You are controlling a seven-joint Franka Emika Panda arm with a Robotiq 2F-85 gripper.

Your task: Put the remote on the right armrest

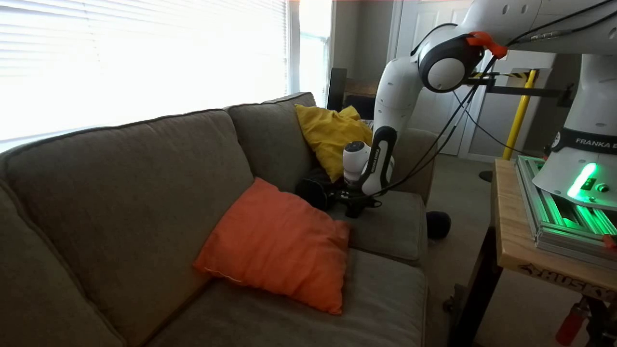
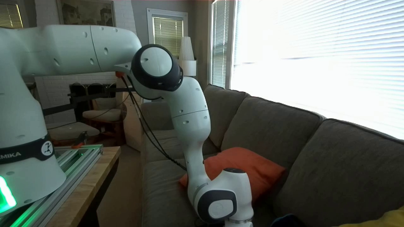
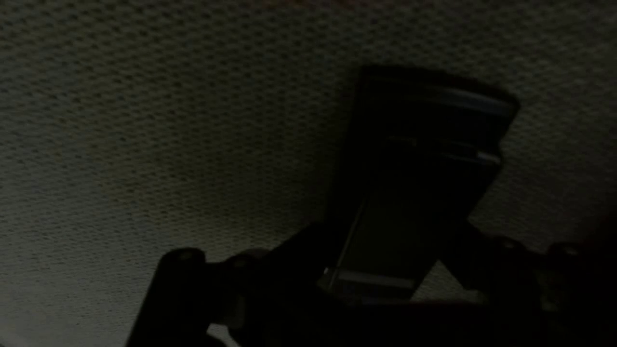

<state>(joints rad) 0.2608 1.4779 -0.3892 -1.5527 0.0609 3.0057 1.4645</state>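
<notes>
In the wrist view, which is very dark, we find the slim, nearly black oblong remote [image 3: 409, 188] lying on woven cloth, its lower part between the two sides of the black gripper [image 3: 393, 231]. The fingers [image 3: 303, 246] stand fairly narrow, close in along both long edges; in that gloom we cannot tell whether they press on the remote or leave a slight gap.

In an exterior view we see the gripper down at the far seat cushion [image 1: 395, 226] of the grey-brown fabric sofa [image 1: 120, 193], the remote itself too shaded to make out there. The white, jointed robot arm [image 1: 397, 96] reaches down to that spot. Near it, at the sofa's far end, rises the broad, padded armrest [image 1: 417, 149] in the same grey-brown cloth.

We have a square orange fabric cushion [image 1: 279, 246] leaning against the sofa back on the near side of the gripper, and a bright yellow fabric cushion [image 1: 332, 135] propped in the corner behind the arm. The robot's white base [image 1: 554, 176], with a glowing green light [image 1: 582, 180], stands on a silver metal frame [image 1: 573, 243] fixed over a pale wooden tabletop [image 1: 516, 226].
</notes>
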